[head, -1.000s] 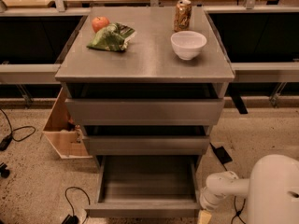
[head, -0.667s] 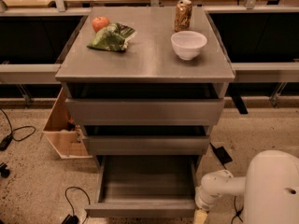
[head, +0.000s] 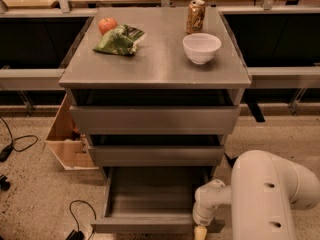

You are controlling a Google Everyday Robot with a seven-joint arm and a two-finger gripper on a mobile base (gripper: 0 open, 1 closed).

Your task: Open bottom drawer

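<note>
The bottom drawer (head: 150, 223) of the grey metal cabinet stands pulled out toward me, and its plain shallow tray (head: 152, 196) shows inside. The mid-sized drawer front (head: 156, 155) and the widest one (head: 155, 120) above it are partly open. My white arm (head: 265, 194) comes in from the lower right. My gripper (head: 201, 231) hangs at the front right corner of the bottom drawer, mostly cut off by the picture's lower edge, with only a pale yellowish tip showing.
On the cabinet top (head: 155, 64) lie an apple (head: 107, 25), a green bag (head: 119, 40), a can (head: 195, 16) and a white bowl (head: 201, 47). A cardboard box (head: 67, 139) stands left of the cabinet. Cables (head: 20, 141) lie on the floor at the left.
My arm and gripper have shifted left and toward me along the drawer's front right corner. The bottom drawer stays pulled out.
</note>
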